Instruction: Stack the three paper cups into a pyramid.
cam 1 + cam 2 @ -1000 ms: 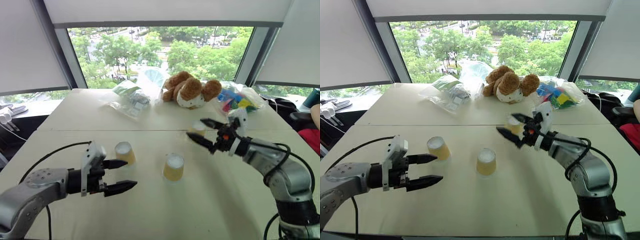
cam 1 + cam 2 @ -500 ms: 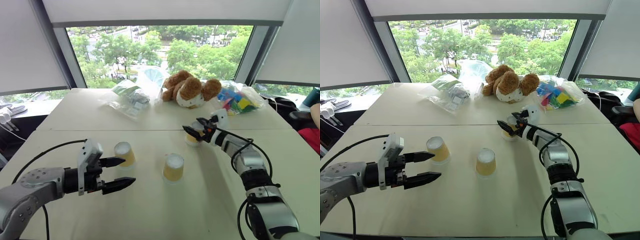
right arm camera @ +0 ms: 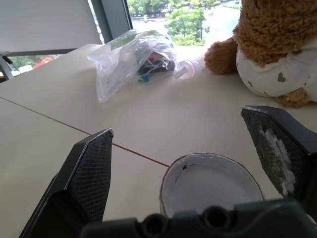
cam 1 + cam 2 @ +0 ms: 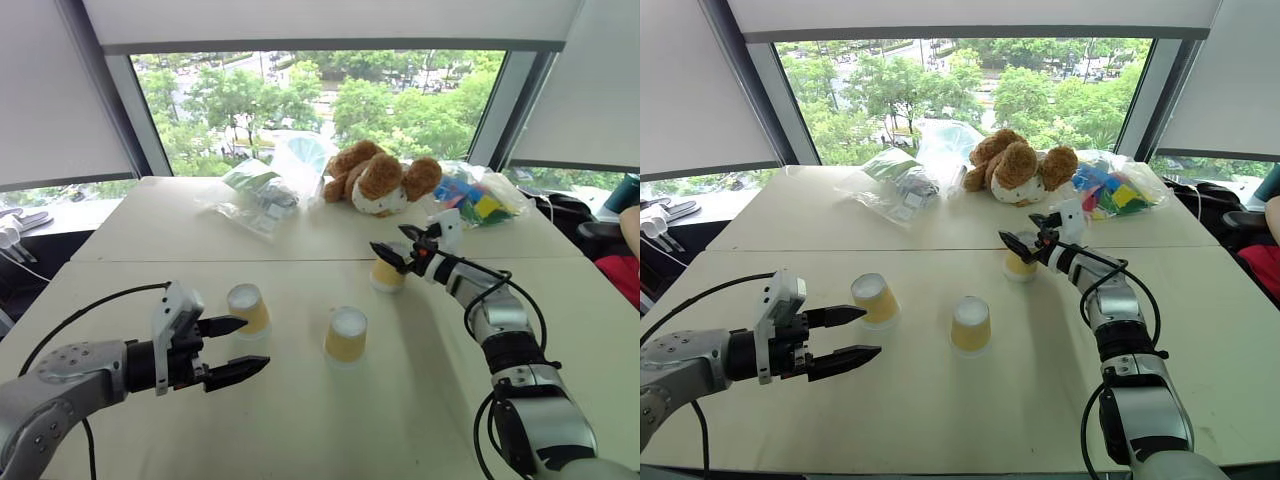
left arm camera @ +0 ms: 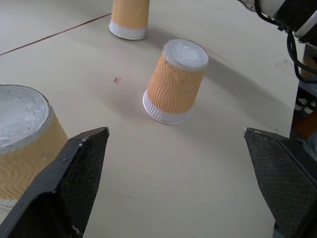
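Both grippers stand wide open, holding nothing. The right gripper [image 4: 1028,235] straddles the far cup [image 4: 1019,264]; the left gripper [image 4: 862,333] hovers beside the near-left cup [image 4: 872,299].

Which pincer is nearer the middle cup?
Left. The left pincer hovers open to the left of the middle cup, beside the left cup. The right pincer stands open over the far cup, farther back.

I see three paper cups [image 5: 175,82] with yellow-tan wavy-ribbed sides and white bases, beside a brown teddy bear [image 4: 380,178].
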`<state>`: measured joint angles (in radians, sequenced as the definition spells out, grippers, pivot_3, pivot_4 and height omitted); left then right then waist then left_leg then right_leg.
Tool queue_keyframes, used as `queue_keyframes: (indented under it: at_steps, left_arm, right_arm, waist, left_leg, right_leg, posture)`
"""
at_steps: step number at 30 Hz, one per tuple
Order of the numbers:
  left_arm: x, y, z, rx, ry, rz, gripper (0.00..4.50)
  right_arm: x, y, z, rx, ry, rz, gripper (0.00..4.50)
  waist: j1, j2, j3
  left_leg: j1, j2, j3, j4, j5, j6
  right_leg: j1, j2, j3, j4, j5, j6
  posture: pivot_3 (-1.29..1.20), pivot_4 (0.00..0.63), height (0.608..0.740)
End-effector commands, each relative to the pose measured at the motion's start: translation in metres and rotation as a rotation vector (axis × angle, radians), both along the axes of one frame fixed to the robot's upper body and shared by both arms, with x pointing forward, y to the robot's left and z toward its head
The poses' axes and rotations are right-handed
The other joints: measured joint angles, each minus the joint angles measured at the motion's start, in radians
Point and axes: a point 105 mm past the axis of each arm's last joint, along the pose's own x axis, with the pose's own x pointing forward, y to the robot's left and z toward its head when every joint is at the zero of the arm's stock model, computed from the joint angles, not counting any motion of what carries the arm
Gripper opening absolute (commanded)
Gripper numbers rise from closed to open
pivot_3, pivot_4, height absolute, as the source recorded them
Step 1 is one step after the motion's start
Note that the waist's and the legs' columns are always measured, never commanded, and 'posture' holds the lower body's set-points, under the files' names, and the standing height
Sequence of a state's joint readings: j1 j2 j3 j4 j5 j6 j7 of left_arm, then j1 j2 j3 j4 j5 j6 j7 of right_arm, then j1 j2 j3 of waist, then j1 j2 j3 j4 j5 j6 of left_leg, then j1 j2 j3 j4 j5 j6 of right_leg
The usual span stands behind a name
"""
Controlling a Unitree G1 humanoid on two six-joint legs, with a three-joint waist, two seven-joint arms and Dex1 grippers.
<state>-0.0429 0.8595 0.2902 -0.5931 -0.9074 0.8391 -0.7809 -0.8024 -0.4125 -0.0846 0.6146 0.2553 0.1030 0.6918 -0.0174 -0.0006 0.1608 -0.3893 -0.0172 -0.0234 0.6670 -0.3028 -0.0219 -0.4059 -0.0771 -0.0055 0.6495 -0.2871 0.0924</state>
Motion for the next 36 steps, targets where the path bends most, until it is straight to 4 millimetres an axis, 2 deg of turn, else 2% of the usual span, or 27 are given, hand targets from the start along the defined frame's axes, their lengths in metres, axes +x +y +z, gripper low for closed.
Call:
queue_keyframes:
  at_steps: [1,9,12,14,15,22,23,24,26,29,32,36]
  left_arm:
    - [-0.002,-0.003,0.008,-0.009,-0.043,-0.015,4.50]
    - [-0.001,-0.003,0.008,-0.008,-0.050,-0.005,4.50]
    - [-0.001,-0.003,0.008,-0.008,-0.052,-0.002,4.50]
    - [-0.001,-0.003,0.008,-0.008,-0.053,0.000,4.50]
    - [0.000,-0.003,0.008,-0.008,-0.053,0.000,4.50]
    - [0.001,-0.004,0.007,-0.008,-0.052,-0.002,4.50]
    - [0.001,-0.004,0.006,-0.004,-0.051,-0.009,4.50]
    - [0.000,-0.004,0.006,0.000,-0.048,-0.018,4.50]
    - [-0.001,-0.004,0.005,0.006,-0.044,-0.029,4.50]
    - [0.001,-0.004,0.004,0.003,-0.040,-0.036,4.50]
    - [0.003,-0.006,0.003,0.000,-0.037,-0.048,4.50]
    - [0.005,-0.006,0.003,0.001,-0.033,-0.059,4.50]
  right_arm:
    - [0.002,-0.007,0.004,0.012,-0.004,-0.018,4.47]
    - [0.006,-0.009,-0.015,0.024,0.060,-0.030,4.47]
    - [0.006,-0.008,-0.016,0.028,0.058,-0.024,3.69]
    - [0.006,-0.008,-0.013,0.039,0.048,-0.024,2.60]
    - [0.006,-0.008,-0.011,0.044,0.043,-0.023,2.31]
    - [0.005,-0.011,-0.003,0.038,0.012,-0.022,2.24]
    - [-0.006,-0.014,0.004,-0.002,-0.018,0.024,2.24]
    - [-0.026,-0.020,0.009,-0.064,-0.042,0.091,2.24]
    - [-0.056,-0.021,0.013,-0.146,-0.050,0.189,2.24]
    - [-0.097,-0.022,0.014,-0.147,-0.003,0.271,2.24]
    - [-0.122,-0.016,0.007,-0.162,0.046,0.304,2.24]
    - [-0.141,-0.005,-0.008,-0.155,0.108,0.350,2.24]
  waist:
    - [-0.001,0.000,0.000]
    - [-0.001,0.000,0.000]
    - [-0.002,0.000,0.000]
    - [-0.002,0.000,0.000]
    - [-0.002,0.000,0.000]
    - [-0.001,0.000,0.000]
    - [0.000,0.000,0.000]
    - [0.007,0.001,0.000]
    - [0.023,0.002,0.001]
    - [0.027,0.001,0.001]
    - [0.017,0.001,0.001]
    - [0.007,0.001,0.001]
  left_leg:
    - [0.000,0.000,0.000,0.000,0.000,0.000]
    - [0.000,0.000,0.000,0.000,0.000,0.000]
    - [0.000,0.000,0.000,0.000,0.000,0.000]
    - [0.000,0.000,0.000,0.000,0.000,0.000]
    - [0.000,0.000,0.000,0.000,0.000,0.000]
    - [0.000,0.000,0.000,0.000,0.000,0.000]
    - [0.000,0.000,0.000,0.000,0.000,0.000]
    - [0.000,0.000,0.000,0.000,0.000,0.000]
    - [-0.003,-0.001,-0.003,0.000,0.000,0.000]
    - [-0.004,-0.002,-0.003,0.000,-0.001,0.002]
    - [-0.002,-0.002,-0.002,0.000,-0.004,0.007]
    - [-0.001,-0.001,-0.002,0.000,-0.004,0.006]
  right_leg:
    - [0.000,0.000,0.000,0.000,0.000,0.000]
    - [0.000,0.000,0.000,0.000,0.000,0.000]
    - [0.000,0.000,0.000,0.000,0.000,0.000]
    - [0.000,0.000,0.000,0.000,0.000,0.000]
    - [0.000,0.000,0.000,0.000,0.000,0.000]
    - [0.000,0.000,0.000,0.000,0.000,0.000]
    - [0.000,0.000,0.000,0.000,0.000,0.000]
    - [0.000,0.000,0.000,0.000,0.000,0.000]
    - [-0.001,0.000,0.000,0.000,0.000,0.000]
    - [-0.001,-0.001,0.000,-0.001,0.000,0.000]
    - [0.000,-0.001,0.000,-0.002,0.000,0.000]
    - [0.001,-0.001,0.000,-0.001,0.000,0.000]
  posture:
    - [0.00,0.150,0.740]
    - [0.00,0.150,0.740]
    - [0.00,0.150,0.740]
    - [0.00,0.150,0.740]
    - [0.00,0.150,0.740]
    - [0.00,0.150,0.740]
    - [0.00,0.150,0.740]
    - [0.00,0.150,0.740]
    - [0.00,0.150,0.740]
    - [0.00,0.150,0.740]
    - [0.00,0.150,0.740]
    - [0.00,0.150,0.740]
